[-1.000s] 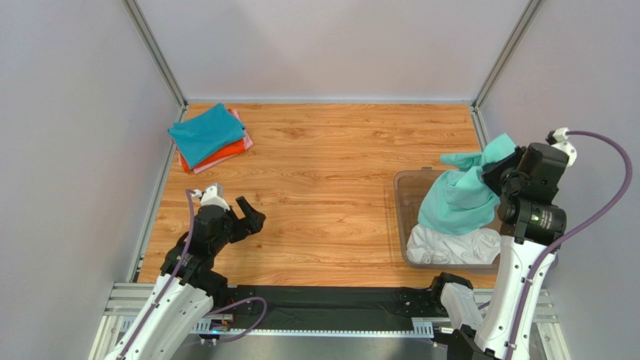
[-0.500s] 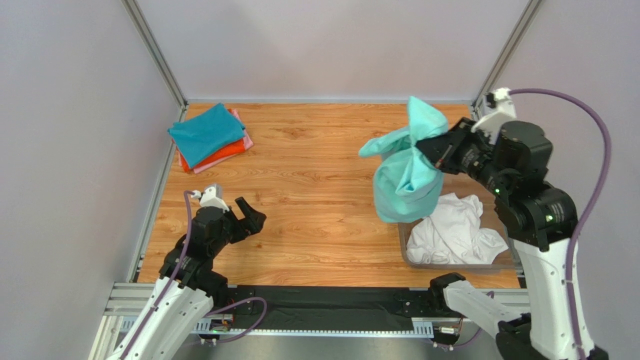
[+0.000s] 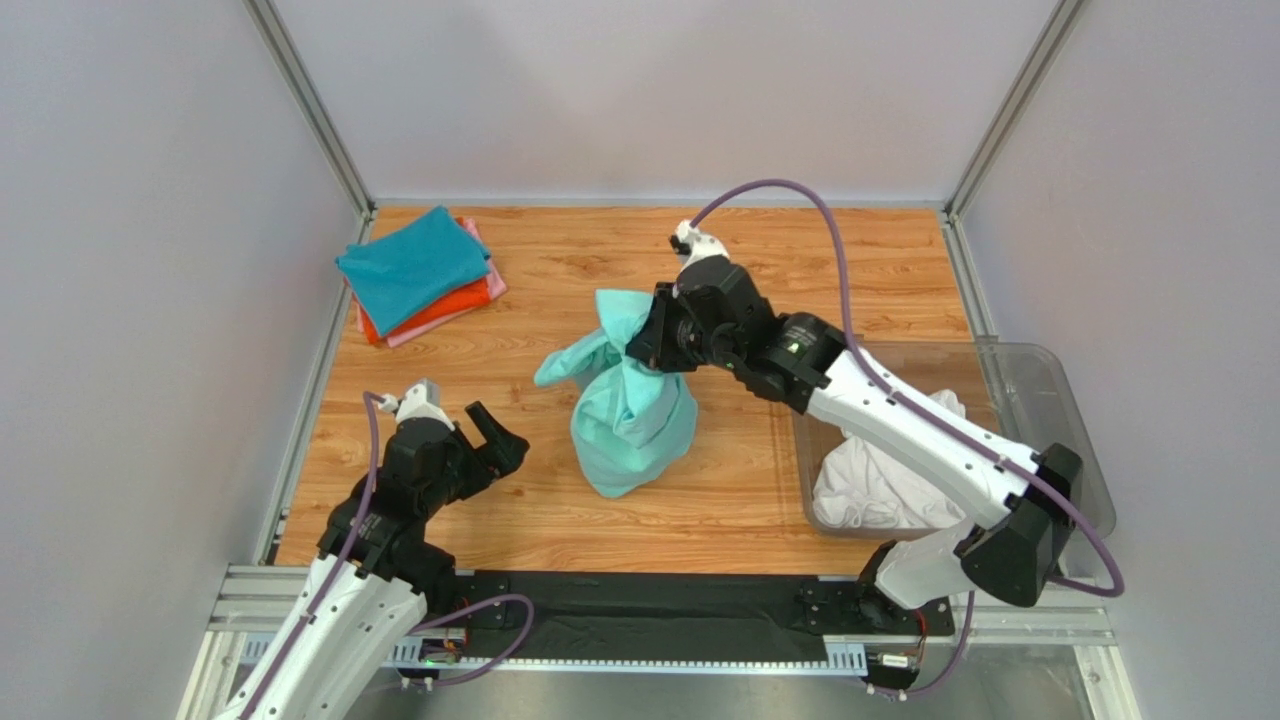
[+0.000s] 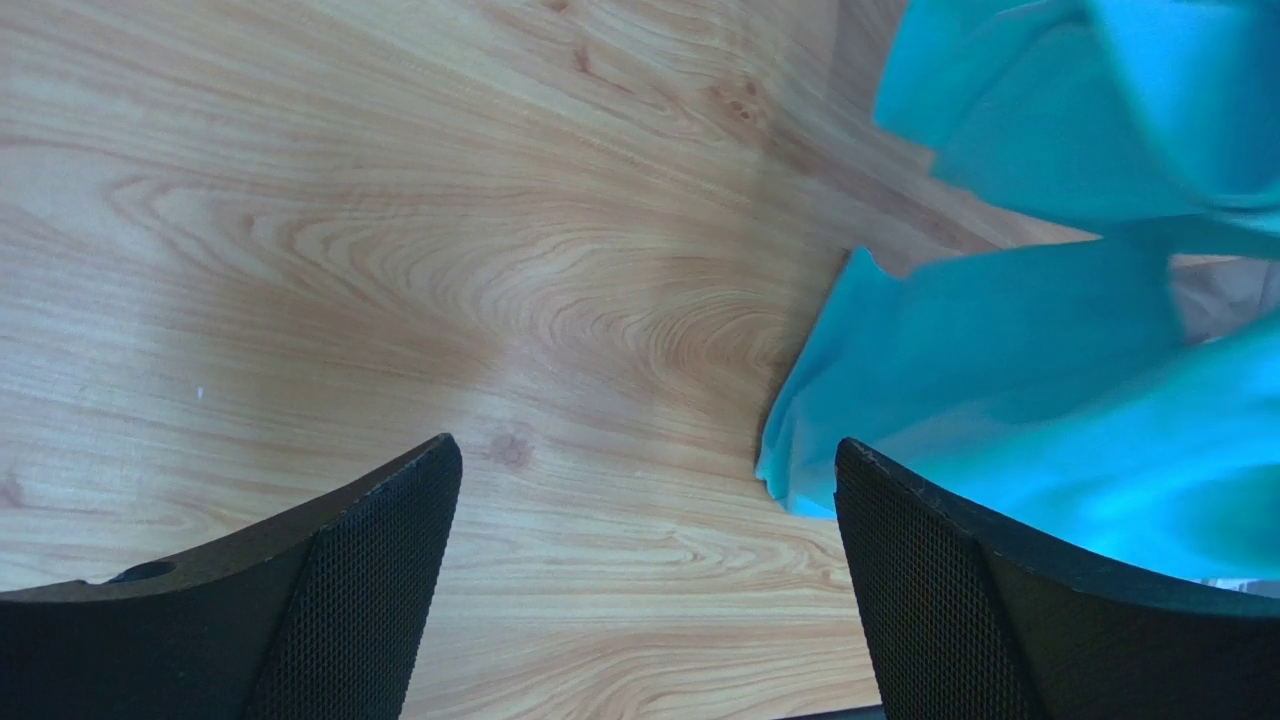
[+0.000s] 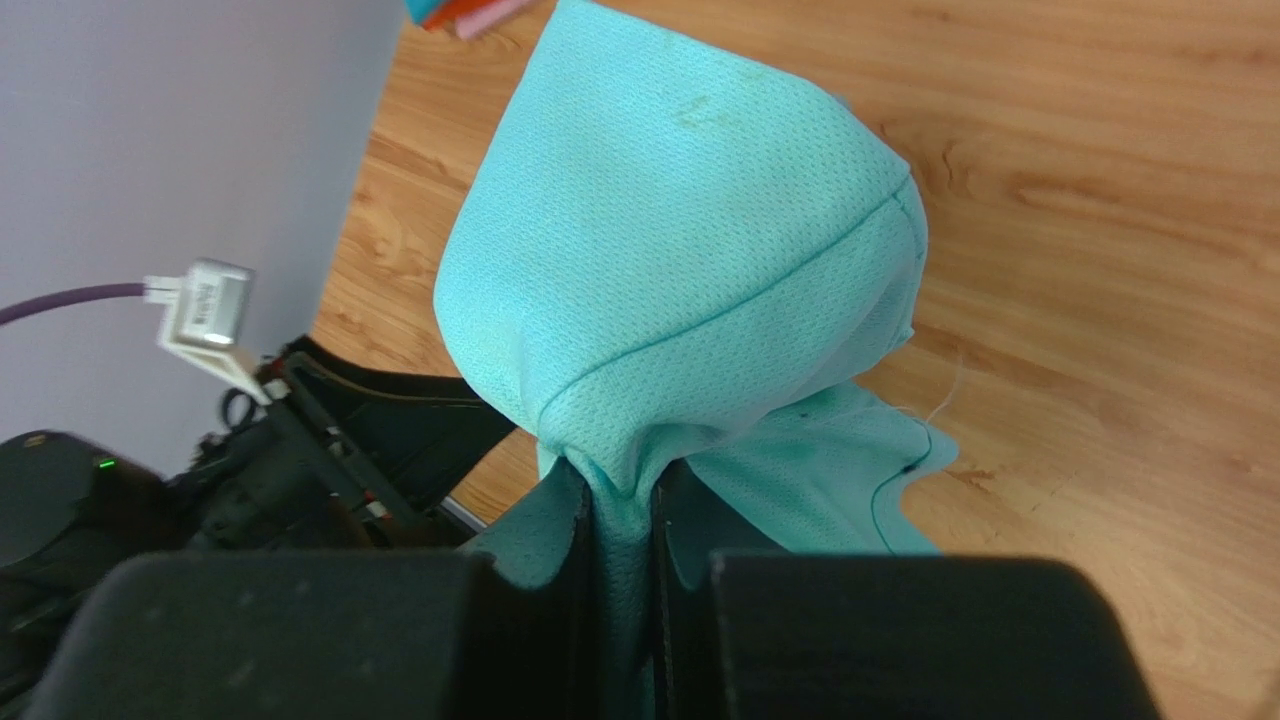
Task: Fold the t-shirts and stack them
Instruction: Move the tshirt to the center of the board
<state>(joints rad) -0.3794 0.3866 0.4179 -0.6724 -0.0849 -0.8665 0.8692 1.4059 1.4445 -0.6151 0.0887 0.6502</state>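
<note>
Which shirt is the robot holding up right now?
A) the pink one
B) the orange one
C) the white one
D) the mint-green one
D: the right end effector is pinched shut on the mint-green shirt, which hangs bunched over the middle of the table, while the white shirt lies in the bin.

Mint-green shirt, teal shirt, white shirt, wood-grain table

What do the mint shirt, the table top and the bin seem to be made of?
Mint shirt: soft matte knit, likely cotton; fine mesh texture and a stitched seam show.
Table top: wood or wood-look laminate, smooth; grain and knots show.
Bin: clear plastic, it seems; its walls are see-through.
</note>
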